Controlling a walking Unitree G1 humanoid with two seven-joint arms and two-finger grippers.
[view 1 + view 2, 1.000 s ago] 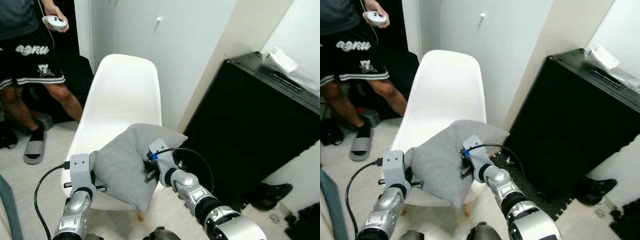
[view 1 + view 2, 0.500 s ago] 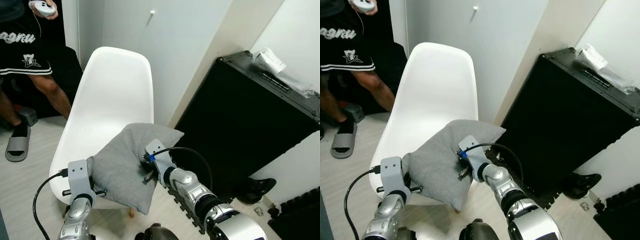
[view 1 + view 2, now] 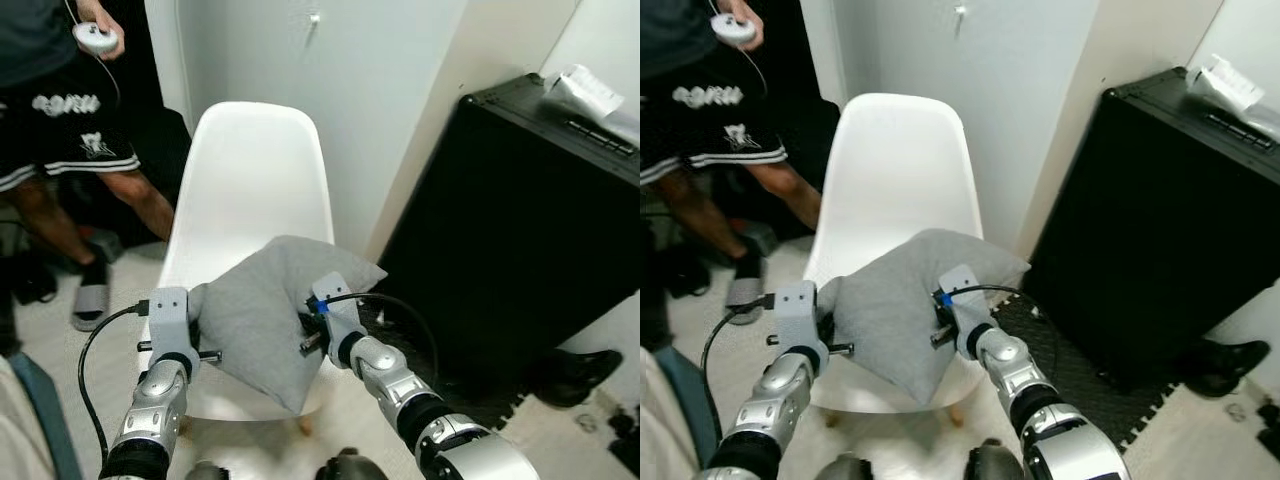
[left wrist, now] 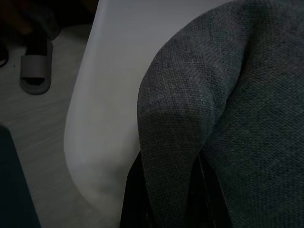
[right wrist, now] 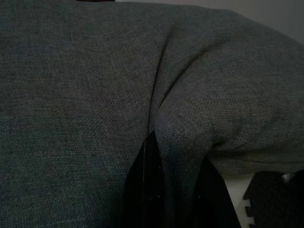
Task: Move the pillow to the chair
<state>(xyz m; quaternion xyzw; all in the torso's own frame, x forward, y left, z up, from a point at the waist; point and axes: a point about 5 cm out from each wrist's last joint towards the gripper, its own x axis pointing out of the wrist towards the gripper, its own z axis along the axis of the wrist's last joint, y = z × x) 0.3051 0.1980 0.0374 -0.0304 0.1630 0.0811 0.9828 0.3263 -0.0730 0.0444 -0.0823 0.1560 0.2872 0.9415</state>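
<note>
- Holding a grey pillow (image 3: 262, 315) between both grippers, above the seat of a white chair (image 3: 255, 190).
- Clamped on the pillow's left edge: left gripper (image 4: 164, 202), a fold of cloth pinched between its black fingers (image 4: 135, 199), white seat just beyond in the wrist view.
- Clamped on the pillow's right side: right gripper (image 5: 168, 190), fingers (image 5: 145, 185) pressed into a deep crease of the grey weave.
- Hanging point-down, with the lower corner over the seat's front edge and the upper corner reaching toward the cabinet side; contact with the seat cannot be told.
- Standing against a white wall, chair back upright, wooden leg tips visible under the seat.
- Beside the chair on the right, a black cabinet (image 3: 520, 230) with a white packet (image 3: 585, 92) on top.
- Behind the chair on the left, a person (image 3: 60, 140) in black shorts, gripping a white controller (image 3: 95, 38) in one hand.
- Worn on the person's foot, a grey slipper (image 3: 92, 300); a dark shoe (image 3: 575, 368) by the cabinet's foot.
</note>
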